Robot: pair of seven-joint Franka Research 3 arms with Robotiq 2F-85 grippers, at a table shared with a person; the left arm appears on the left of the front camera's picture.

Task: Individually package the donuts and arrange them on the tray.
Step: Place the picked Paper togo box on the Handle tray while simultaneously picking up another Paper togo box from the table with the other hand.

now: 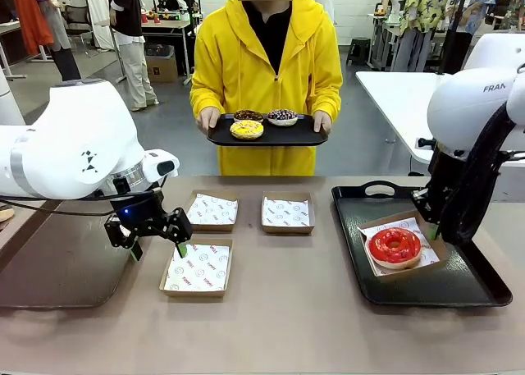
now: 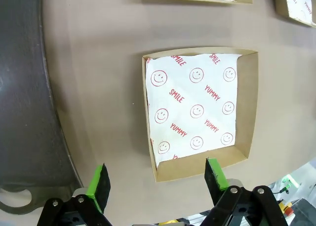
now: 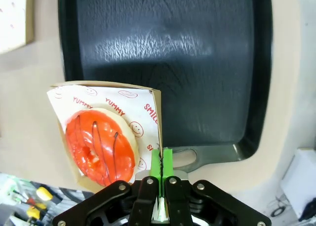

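Above the right tray [image 1: 476, 289], the right gripper [image 3: 161, 159] is seemingly clamping the red donut's [image 1: 394, 245] box [image 3: 159, 122]. Left gripper [image 2: 157, 167] is hovering, jaws apart.

Liner [image 2: 195, 107]: you read red "SMILE" and "YUMMY", repeated.
Paper [image 3: 138, 105] in box [image 3: 159, 122] under red donut [image 3: 98, 147]: same words.
Right arm [image 1: 484, 104], your 2 o'clock: "FRAN", cut off.

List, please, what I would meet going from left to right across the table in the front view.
Left gripper, open → near empty box → far left empty box → far right empty box → red donut in the donut box above the black tray → right gripper, shut on the donut box's edge.
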